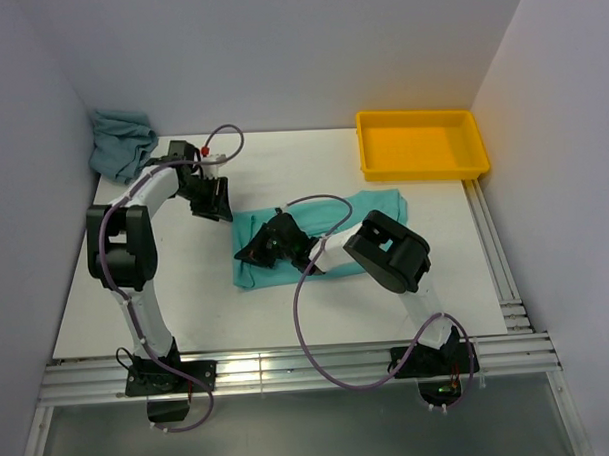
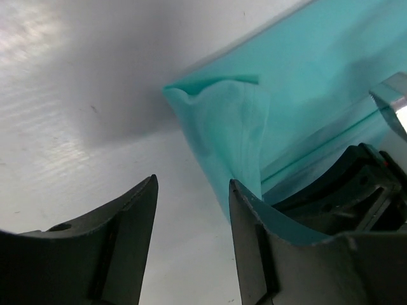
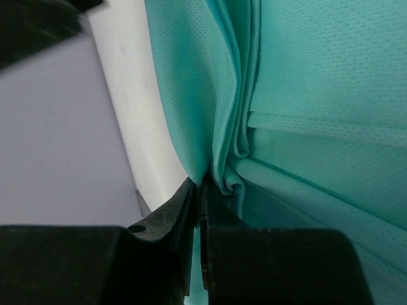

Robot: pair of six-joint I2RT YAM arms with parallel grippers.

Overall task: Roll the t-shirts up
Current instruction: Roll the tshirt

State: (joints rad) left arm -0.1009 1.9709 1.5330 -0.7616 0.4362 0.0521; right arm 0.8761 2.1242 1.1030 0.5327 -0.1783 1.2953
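A fixed overhead view showed a white table (image 1: 302,163) with two robot arms mounted at its near edge. A mint-turquoise t-shirt (image 1: 379,200) lay at the middle of the table, folded into a long flat band running left to right. A grey-teal t-shirt (image 1: 119,142) sat crumpled in the far left corner, close beside the left arm, and a yellow tray (image 1: 423,171) stood at the far right. The right gripper (image 1: 253,252) was at the left end of the band, its jaws pinched together on a thin fold of the cloth (its wrist camera showed several fine mesh layers bunched at the fingertips). The left gripper (image 2: 193,190) hovered just beside the band's far left corner with its jaws parted and nothing between them; that corner stood up in a soft curl. The fabric looked thin, light and limp, likely to sag, slide and unfold if gripped at one point only. A secure hold probably meant catching all layers at the band's end edge, one gripper near each corner, so the roll would start even.
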